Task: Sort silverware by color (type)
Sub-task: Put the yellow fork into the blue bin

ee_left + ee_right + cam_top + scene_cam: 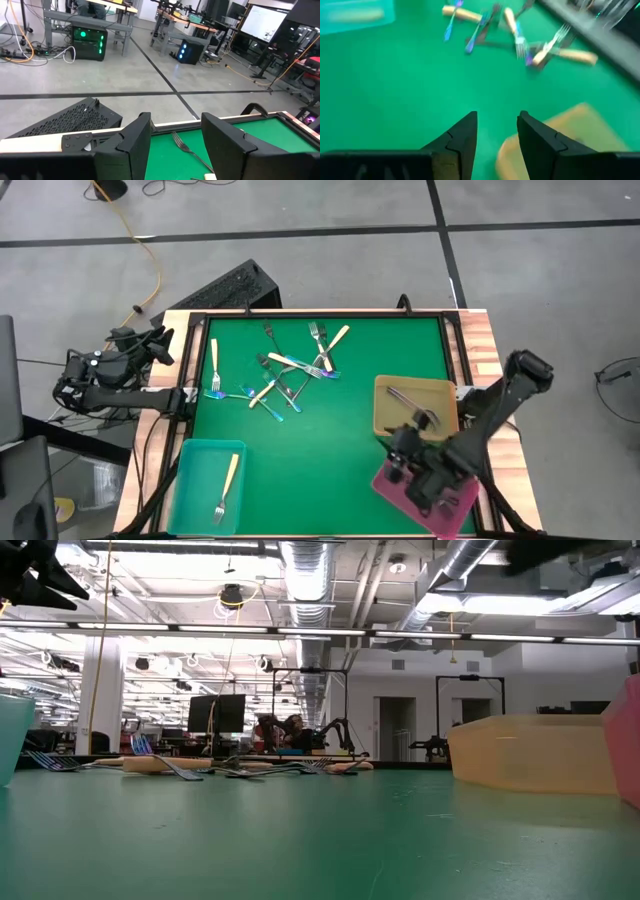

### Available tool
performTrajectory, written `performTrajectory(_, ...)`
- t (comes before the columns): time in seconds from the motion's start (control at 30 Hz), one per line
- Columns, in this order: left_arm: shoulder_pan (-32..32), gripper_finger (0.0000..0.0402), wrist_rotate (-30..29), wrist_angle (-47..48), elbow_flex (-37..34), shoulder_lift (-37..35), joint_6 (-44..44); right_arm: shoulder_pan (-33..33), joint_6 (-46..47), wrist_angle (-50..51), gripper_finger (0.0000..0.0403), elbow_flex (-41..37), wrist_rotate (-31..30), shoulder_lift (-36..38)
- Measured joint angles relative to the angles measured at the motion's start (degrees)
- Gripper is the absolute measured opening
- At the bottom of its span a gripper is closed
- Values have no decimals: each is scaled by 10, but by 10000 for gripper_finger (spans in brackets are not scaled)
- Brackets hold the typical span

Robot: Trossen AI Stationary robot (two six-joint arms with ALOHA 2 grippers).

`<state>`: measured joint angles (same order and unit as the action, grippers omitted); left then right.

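Green felt covers the table (pixel 330 460), wood-edged w/ a dark frame. Most of the silverware (pixel 285 370) is seen heaped on the far-left part of the mat: cream-handled, dark metal and iridescent blue forks crossed over one another, several touching. One cream-handled fork (pixel 213 356) is laid a little apart at the pile's left edge, an iridescent fork (pixel 216 394) at its near end. A teal tray (pixel 192 480) is set at the near-left corner; one cream-handled fork (pixel 227 488) is held in it. A tan tray (pixel 385 395) is placed at the right side, w/ dark forks (pixel 410 405) inside, approx. two, though the count is hard to make out under the arm. A pink tray (pixel 385 485) is found just nearer than the tan one, largely covered by the right arm.

Right gripper (pixel 412 465) is held over the near edge of the tan tray and the pink tray; in the right wrist view its fingers (pixel 462 137) are seen spread apart, nothing between them, w/ the tan tray below and the pile beyond. Left gripper (pixel 160 345) is parked off the table's far-left corner, raised; in the left wrist view its fingers (pixel 132 145) are parted and empty, and a dark fork (pixel 187 150) is seen on the mat past them.
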<state>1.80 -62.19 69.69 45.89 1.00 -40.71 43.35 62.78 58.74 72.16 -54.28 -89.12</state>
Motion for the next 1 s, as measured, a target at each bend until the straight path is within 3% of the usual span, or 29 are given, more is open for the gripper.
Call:
performTrajectory(0.23, 0, 158, 0, 0, 0, 0, 0, -117, -281, -182, 159, 0, 9, -1)
performTrajectory(0.47, 0, 158, -1, 0, 0, 0, 0, -235, -574, -455, 159, 0, 207, -2)
performTrajectory(0.73, 0, 158, -1, 0, 0, 0, 0, -328, -691, -717, 159, 3, 422, -64)
performTrajectory(0.87, 0, 158, -1, 0, 0, 1, 0, -355, -708, -817, 159, 14, 473, -139)
performTrajectory(1.0, 0, 158, -1, 0, 0, 0, -1, -384, -712, -819, 159, 56, 469, -212)
